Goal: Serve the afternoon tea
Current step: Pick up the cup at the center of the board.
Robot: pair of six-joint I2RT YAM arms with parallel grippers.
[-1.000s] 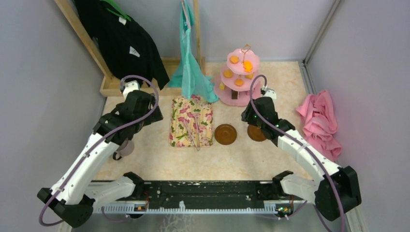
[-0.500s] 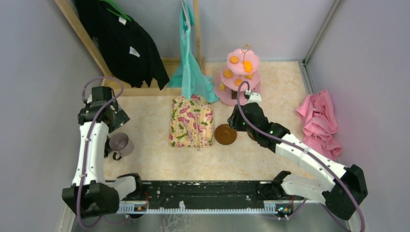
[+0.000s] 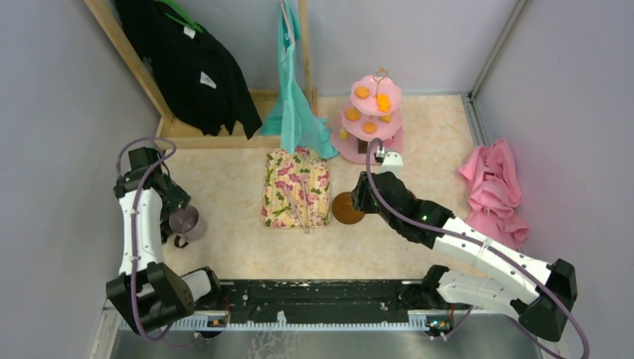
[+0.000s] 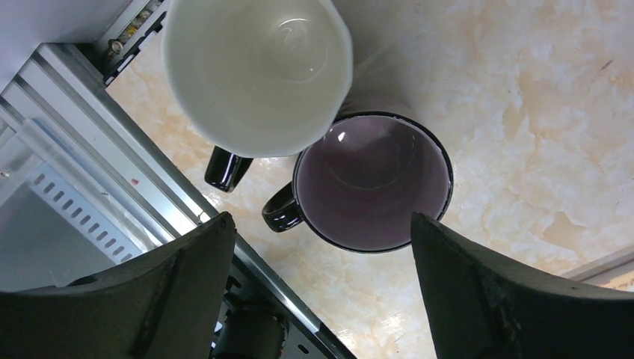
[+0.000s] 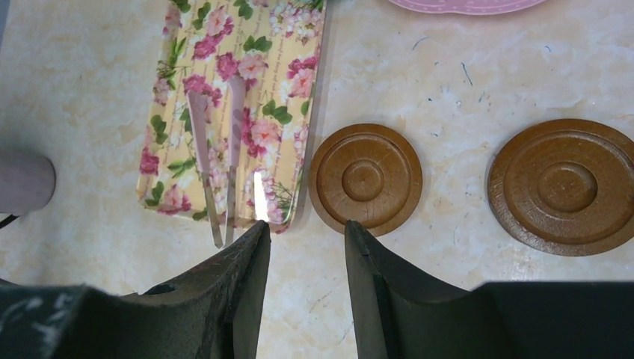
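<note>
In the left wrist view the mauve-grey mug [image 4: 374, 183] stands upright beside the cream mug [image 4: 258, 71], both with black handles. My left gripper [image 4: 321, 218] is wide open above the mauve-grey mug, one finger [image 4: 179, 277] on each side. In the top view it [image 3: 177, 206] hovers by that mug [image 3: 187, 222]. My right gripper [image 5: 306, 224] is open and empty, just short of the left brown saucer [image 5: 365, 178]; the other saucer [image 5: 566, 185] lies to its right. The pink three-tier stand [image 3: 371, 112] holds orange snacks [image 3: 383, 101].
A floral tray [image 5: 239, 105] with pink tongs [image 5: 217, 172] lies left of the saucers. A pink cloth [image 3: 497, 191] lies at the right wall. Teal [image 3: 295, 105] and black [image 3: 187, 67] garments hang from a wooden rack [image 3: 172, 134] at the back. A metal rail [image 3: 314, 299] runs along the near edge.
My left arm swung left and toward the near edge from near the tray to above the mugs. My right gripper moved left from the right saucer to the left saucer.
</note>
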